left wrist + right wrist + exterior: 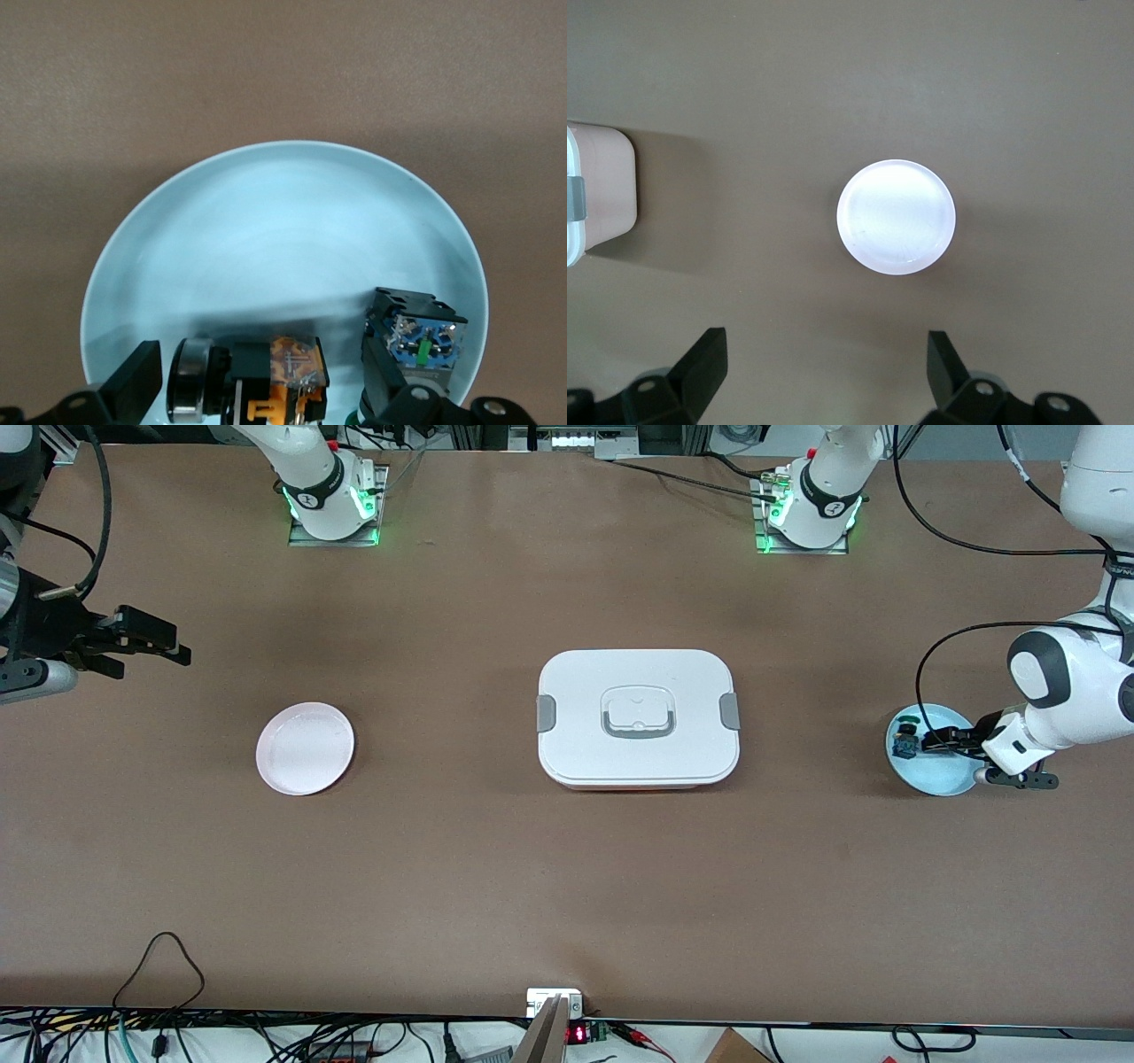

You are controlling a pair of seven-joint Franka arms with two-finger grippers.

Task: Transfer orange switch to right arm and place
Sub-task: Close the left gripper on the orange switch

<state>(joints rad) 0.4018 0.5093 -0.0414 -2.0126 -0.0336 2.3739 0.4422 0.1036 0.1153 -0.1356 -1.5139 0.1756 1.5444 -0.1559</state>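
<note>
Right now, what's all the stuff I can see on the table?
Orange switch: one, black and orange, on the blue plate, between the left end effector's fingers.
Blue switch: one, blue and green, on the blue plate.
Blue plate: one, light blue, left arm's end.
Pink plate: one, pale pink, right arm's end.
Box: one, white, grey clips, middle.
Left end effector: open, low over the blue plate.
Right end effector: open, waiting above the table.

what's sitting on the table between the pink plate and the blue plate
The white lidded container sits between the pink plate and the blue plate; bare tabletop lies either side of it. The front view shows this.
</note>
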